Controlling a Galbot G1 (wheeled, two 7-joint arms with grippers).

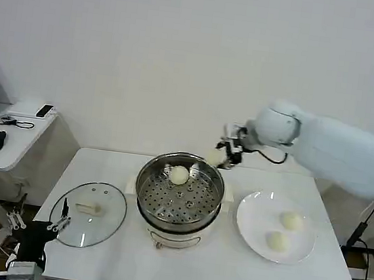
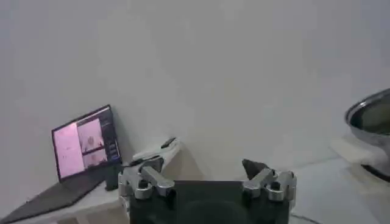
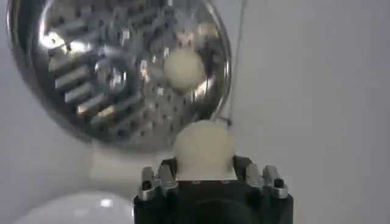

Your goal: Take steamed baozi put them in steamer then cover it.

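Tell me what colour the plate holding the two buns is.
White; the plate with two buns shows best in the head view.

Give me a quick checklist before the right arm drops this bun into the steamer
1. Bun held: ok, the right gripper is shut on a baozi.
2. Steamer uncovered: ok, the cover lies on the table beside it.
3. Free tray space: ok, one bun in the steamer sits near the far rim.
4. Gripper above the tray: not ok, it hangs off the steamer's right side.
5. Left gripper out of the way: ok, open and high by the cover.
6. Two buns on the plate: waiting.
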